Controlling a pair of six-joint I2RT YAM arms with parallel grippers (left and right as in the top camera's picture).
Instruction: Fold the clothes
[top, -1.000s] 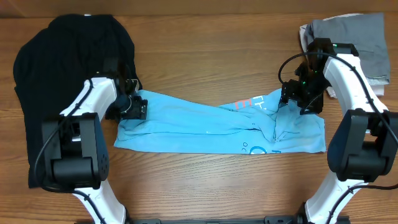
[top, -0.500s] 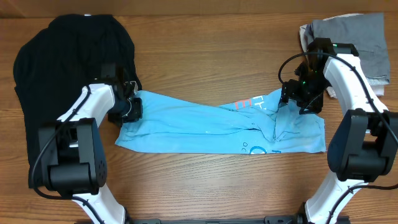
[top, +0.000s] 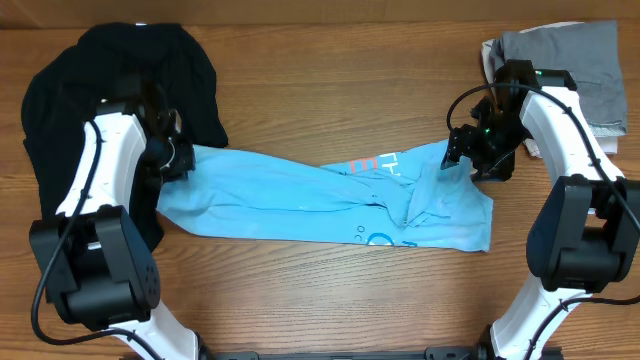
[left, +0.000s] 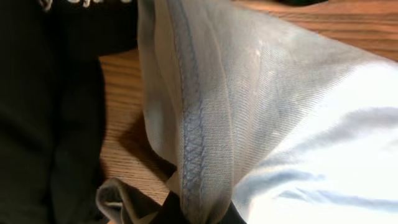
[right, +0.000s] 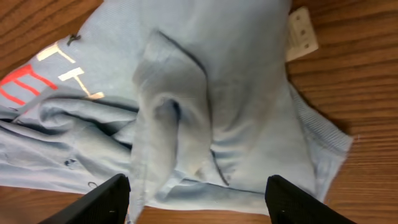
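The light blue T-shirt (top: 300, 195) lies stretched in a crumpled band across the table's middle. My left gripper (top: 178, 160) is shut on its left edge, right beside the black shirt (top: 100, 90). In the left wrist view the stitched blue hem (left: 196, 124) runs down into the pinched jaws, with black cloth (left: 37, 112) to the left. My right gripper (top: 472, 160) stands open over the shirt's right end. Its two fingers (right: 106, 200) straddle a bunched fold (right: 174, 124), holding nothing. The white neck tag (right: 303, 34) and the printed lettering (right: 37, 74) show there.
A pile of grey and white clothes (top: 570, 70) sits at the table's far right corner, behind the right arm. The black shirt covers the far left corner. Bare wood (top: 330, 300) runs along the front edge.
My left gripper has shut on the blue shirt's left edge and pulled it left and back toward the black shirt. The whole shirt slid left. The right gripper stayed open, almost still.
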